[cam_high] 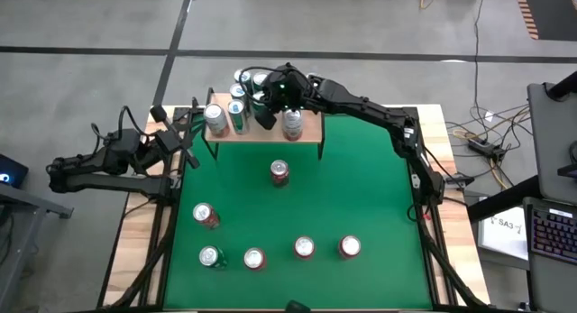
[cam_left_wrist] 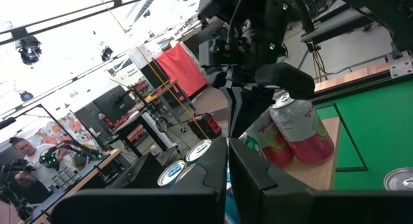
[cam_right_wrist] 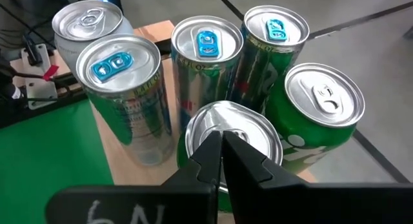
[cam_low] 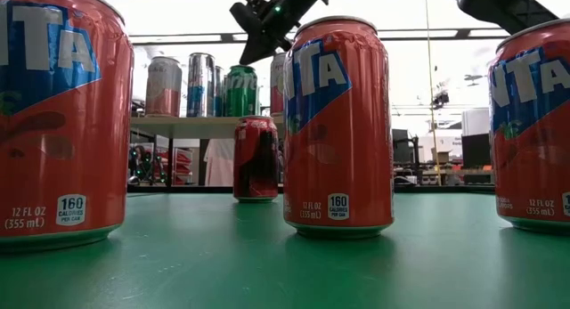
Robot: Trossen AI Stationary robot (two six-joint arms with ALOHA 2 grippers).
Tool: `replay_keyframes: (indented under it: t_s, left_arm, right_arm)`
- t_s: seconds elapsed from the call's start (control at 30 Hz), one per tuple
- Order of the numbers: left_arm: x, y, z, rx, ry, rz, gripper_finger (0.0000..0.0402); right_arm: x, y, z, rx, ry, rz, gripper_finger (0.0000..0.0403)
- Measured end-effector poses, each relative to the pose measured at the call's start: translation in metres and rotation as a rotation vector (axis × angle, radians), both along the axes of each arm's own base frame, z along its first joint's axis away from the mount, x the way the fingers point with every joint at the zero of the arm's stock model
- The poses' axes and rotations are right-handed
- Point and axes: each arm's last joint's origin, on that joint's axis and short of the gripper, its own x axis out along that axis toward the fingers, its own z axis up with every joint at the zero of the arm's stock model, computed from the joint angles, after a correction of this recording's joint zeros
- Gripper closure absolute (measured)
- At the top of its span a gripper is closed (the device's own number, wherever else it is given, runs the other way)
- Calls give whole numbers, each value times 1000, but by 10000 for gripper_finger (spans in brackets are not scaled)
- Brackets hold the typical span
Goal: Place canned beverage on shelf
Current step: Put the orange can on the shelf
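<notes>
Nearest the low camera, red cans [cam_low: 338, 126] stand upright on the green tabletop [cam_low: 267, 264]. Behind them the shelf [cam_high: 306, 133] sits at the tabletop's far edge, long axis running across it, carrying a cluster of upright cans [cam_right_wrist: 206, 62]. The right end effector [cam_right_wrist: 222, 159] hovers over them, fingers closed, empty. The left end effector [cam_left_wrist: 227, 179], also closed and empty, waits off the tabletop's left edge.

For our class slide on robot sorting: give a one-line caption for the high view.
Right hand shut above cans crowding the shelf; six cans wait on the green table; left hand parked at the table's left edge.
</notes>
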Motion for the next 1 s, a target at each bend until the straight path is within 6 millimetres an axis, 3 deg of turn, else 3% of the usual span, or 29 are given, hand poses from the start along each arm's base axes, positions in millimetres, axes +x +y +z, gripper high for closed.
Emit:
replay_keyframes:
  t_s: [0.33,0.6,1.0]
  left_arm:
    - [0,0,0,0,0,-1,402]
    - [0,0,0,0,1,-3,402]
    - [0,0,0,0,1,-2,402]
  right_arm:
    - [-1,0,9,-33,-47,9,394]
    - [7,-2,1,-49,-54,20,394]
    - [2,1,-3,-13,15,18,394]
